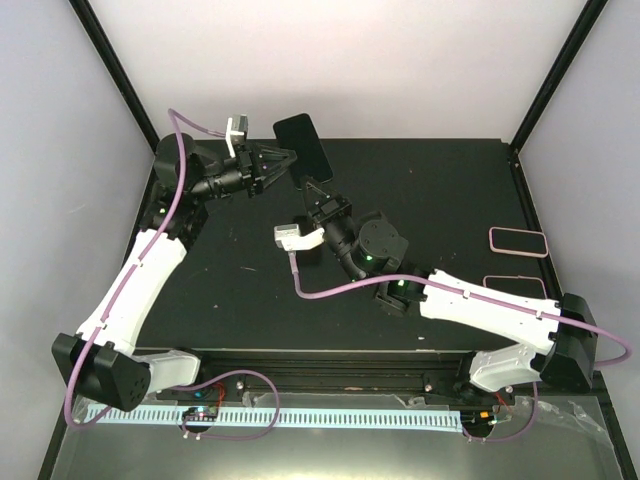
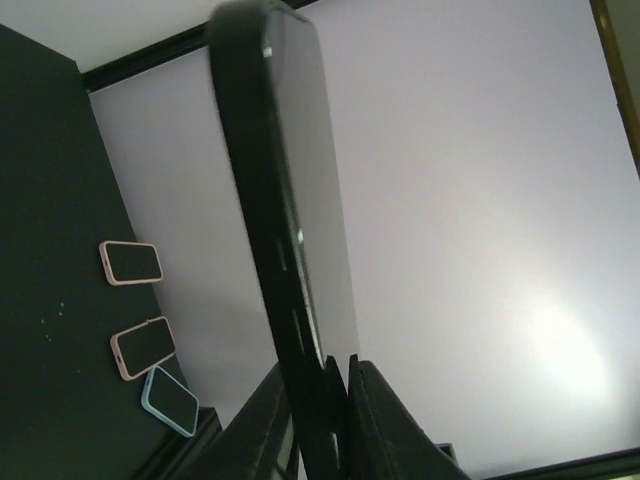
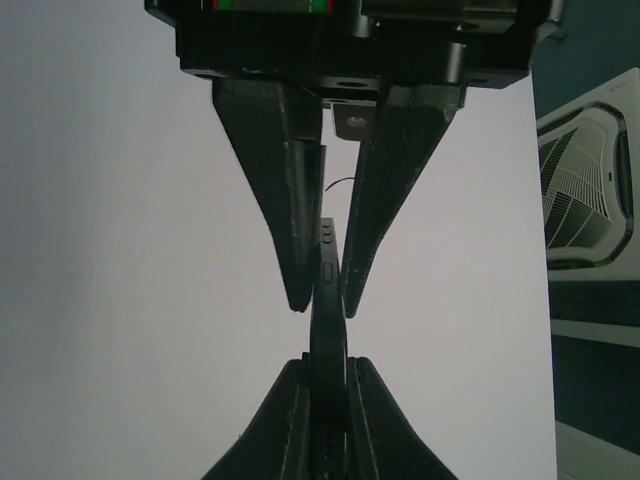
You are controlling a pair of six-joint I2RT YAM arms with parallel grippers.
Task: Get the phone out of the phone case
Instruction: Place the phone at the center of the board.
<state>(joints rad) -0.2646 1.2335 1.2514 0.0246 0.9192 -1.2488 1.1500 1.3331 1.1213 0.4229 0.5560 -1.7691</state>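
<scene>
A black phone in a dark phone case (image 1: 303, 140) is held up in the air over the far part of the table, screen towards the top camera. My left gripper (image 1: 289, 160) is shut on its left long edge. My right gripper (image 1: 318, 192) is shut on its lower end from below. The left wrist view shows the phone (image 2: 275, 200) edge-on, rising from between that gripper's (image 2: 325, 390) jaws. The right wrist view also has it (image 3: 327, 325) edge-on, my right gripper (image 3: 328, 380) clamped on it below and the left fingers (image 3: 285, 200) on it from above. I cannot tell case from phone.
Two empty pink cases (image 1: 519, 241) (image 1: 515, 285) lie at the table's right edge. The left wrist view shows the pink cases (image 2: 131, 262) (image 2: 144, 347) and a light blue one (image 2: 170, 400). White walls and a black frame enclose the black table (image 1: 430, 190).
</scene>
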